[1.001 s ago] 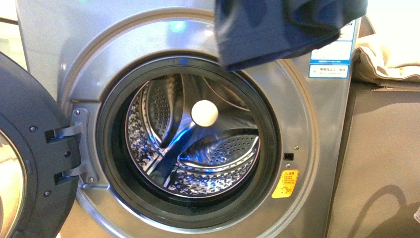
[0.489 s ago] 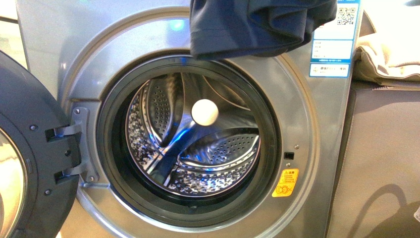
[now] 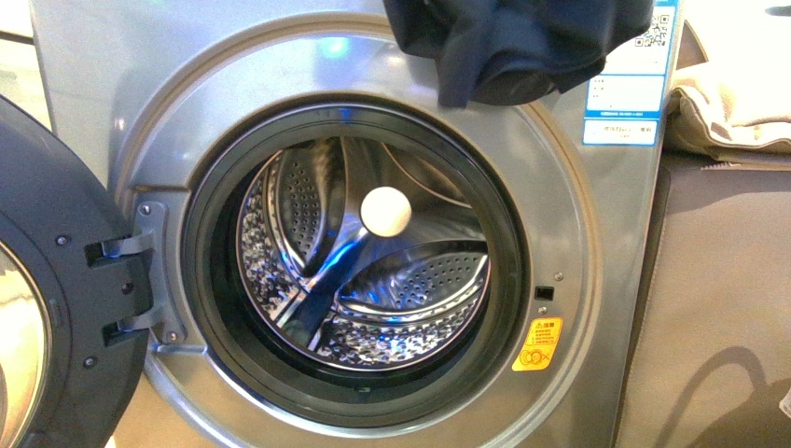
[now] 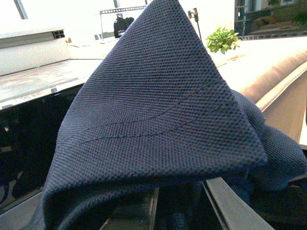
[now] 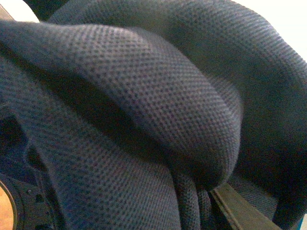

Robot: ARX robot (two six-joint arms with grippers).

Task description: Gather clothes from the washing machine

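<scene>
Left claw and right claw are both lying mostly hidden under cloth, so I cannot tell whether either one is spread apart, pressed together or clamped on the fabric. In the left wrist view the clothes are draping over that claw in a broad navy peak of fine knit weave with two thin stitched lines crossing it. Only two grey bars, the claw's fingers, are peeking out beneath the hem, with a dark gap between them. Beyond that claw a green plant is standing in bright light. In the right wrist view the same dark weave is filling nearly everything, rolling in thick folds right against the claw's camera. From the front neither claw is showing. The garment is hanging down from above the top edge of the picture, outside the drum mouth. It is dangling in front of the upper right face of the washing machine and overlapping a corner of the blue-white label. Below the claws' hanging load the round door is standing swung wide open. The steel perforated drum is catching blue glints, with a white round cap showing at its back. Lower still an orange sticker is sitting on the grey face, and a beige cushion is resting just beside the machine — level with the hanging cloth.
</scene>
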